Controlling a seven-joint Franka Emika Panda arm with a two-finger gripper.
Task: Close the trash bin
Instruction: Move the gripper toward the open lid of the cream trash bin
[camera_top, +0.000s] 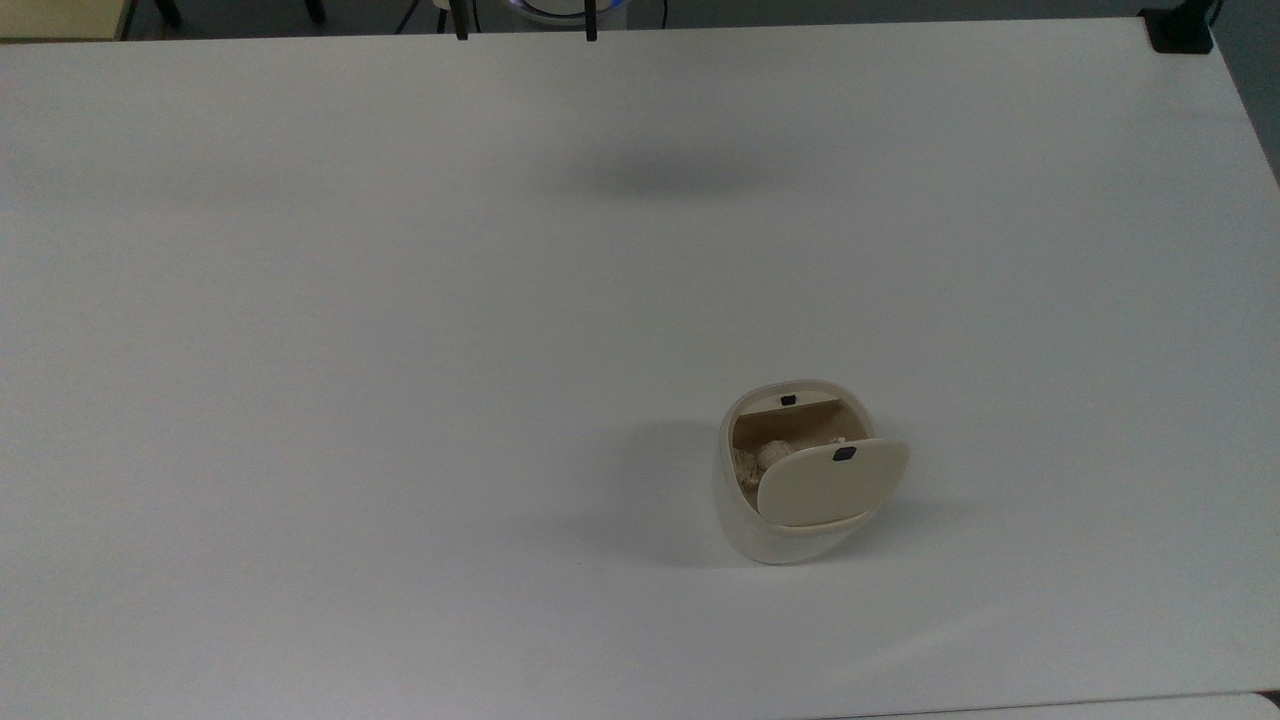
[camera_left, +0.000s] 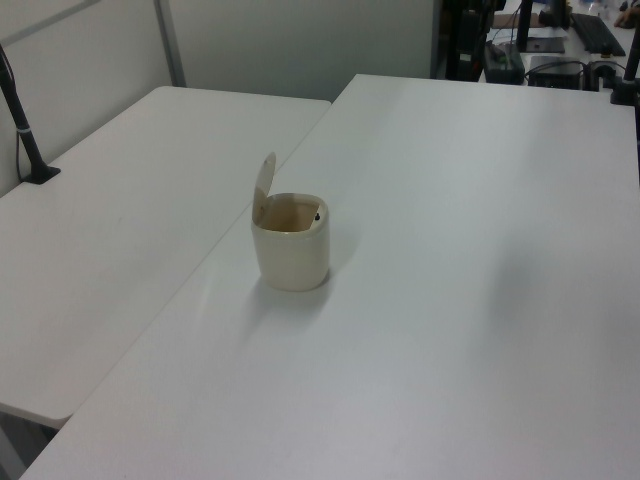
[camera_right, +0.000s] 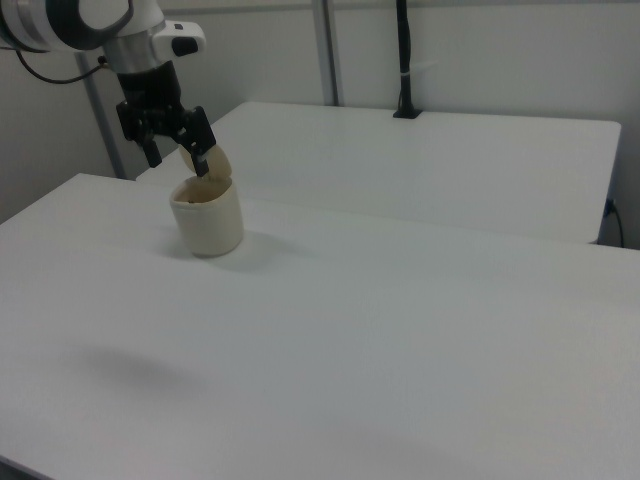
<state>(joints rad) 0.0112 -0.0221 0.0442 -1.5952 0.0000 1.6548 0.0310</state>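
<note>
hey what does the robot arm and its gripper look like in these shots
In the right view, the arm is glossy white with rounded link shells and a dark band at a joint. A thin dark cable trails from it on the right view's left. The gripper is black and blocky, with two short black fingers, mounted under a white wrist piece bearing a small dark mark.
</note>
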